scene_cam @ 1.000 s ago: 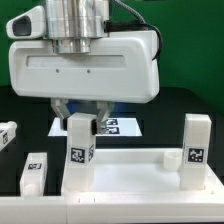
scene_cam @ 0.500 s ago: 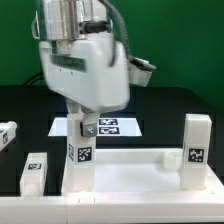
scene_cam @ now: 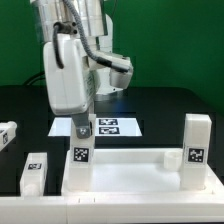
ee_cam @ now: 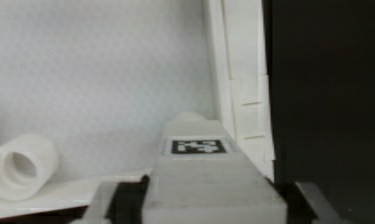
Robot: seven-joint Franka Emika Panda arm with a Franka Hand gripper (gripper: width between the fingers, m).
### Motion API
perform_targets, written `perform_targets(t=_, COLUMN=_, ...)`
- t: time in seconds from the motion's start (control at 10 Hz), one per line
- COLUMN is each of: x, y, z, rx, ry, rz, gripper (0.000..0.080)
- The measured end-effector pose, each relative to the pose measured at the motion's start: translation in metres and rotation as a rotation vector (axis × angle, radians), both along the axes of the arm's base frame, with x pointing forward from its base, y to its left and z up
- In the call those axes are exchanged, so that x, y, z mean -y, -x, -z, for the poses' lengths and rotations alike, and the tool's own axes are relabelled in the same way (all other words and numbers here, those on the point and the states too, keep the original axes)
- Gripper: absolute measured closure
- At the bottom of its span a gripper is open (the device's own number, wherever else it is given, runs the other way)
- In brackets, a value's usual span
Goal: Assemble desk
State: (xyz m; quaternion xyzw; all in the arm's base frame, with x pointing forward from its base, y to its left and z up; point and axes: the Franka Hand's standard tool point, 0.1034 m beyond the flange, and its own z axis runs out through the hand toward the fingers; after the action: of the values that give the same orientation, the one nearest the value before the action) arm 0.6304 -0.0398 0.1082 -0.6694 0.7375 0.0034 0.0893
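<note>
The white rimmed tabletop [scene_cam: 130, 176] lies at the front of the table. One tagged leg [scene_cam: 80, 160] stands upright in its corner on the exterior view's left. A second leg [scene_cam: 195, 146] stands in the corner on the right. My gripper [scene_cam: 82, 131] comes straight down and is shut on the top of the left leg. In the wrist view the leg [ee_cam: 202, 165] fills the gap between my two fingers [ee_cam: 122, 203], beside the tabletop rim [ee_cam: 248, 80]. A round socket [ee_cam: 19, 168] shows on the tabletop surface.
Two loose tagged legs lie on the black table at the exterior view's left, one near the tabletop [scene_cam: 35, 171] and one at the edge [scene_cam: 6, 135]. The marker board [scene_cam: 112, 127] lies behind the tabletop, under my arm.
My hand has turned about a quarter turn around its vertical axis while staying on the left leg. It now shows its narrow side. The leg is at the same height.
</note>
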Motion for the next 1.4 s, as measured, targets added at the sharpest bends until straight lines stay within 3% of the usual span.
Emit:
perform_targets(t=0.1, x=0.0030, y=0.0013, z=0.0014, rx=0.031, ry=0.037, rz=-0.279, gripper=0.0512)
perform_targets(t=0.3, x=0.0032, y=0.0034, z=0.0023, rx=0.053, ry=0.062, rz=-0.528, gripper=0.0262)
perform_targets(t=0.4, x=0.0034, y=0.0034, z=0.0024, rx=0.060, ry=0.069, rz=-0.585, gripper=0.0183)
perform_targets(t=0.6, x=0.0040, y=0.0035, z=0.0024, rx=0.076, ry=0.087, rz=-0.718, gripper=0.0156)
perform_targets(t=1.0, x=0.0040, y=0.0047, z=0.0047, rx=0.126, ry=0.192, rz=-1.355, gripper=0.0150)
perform_targets(t=1.1, x=0.0065, y=0.0037, z=0.0041, rx=0.136, ry=0.212, rz=-1.358, gripper=0.0150)
perform_targets(t=1.2, x=0.0061, y=0.0044, z=0.0053, rx=0.128, ry=0.204, rz=-1.316, gripper=0.0150)
perform_targets(t=1.3, x=0.0064, y=0.0044, z=0.0055, rx=0.127, ry=0.202, rz=-1.305, gripper=0.0239)
perform_targets(t=1.4, x=0.0061, y=0.0045, z=0.0058, rx=0.120, ry=0.193, rz=-1.228, gripper=0.0421)
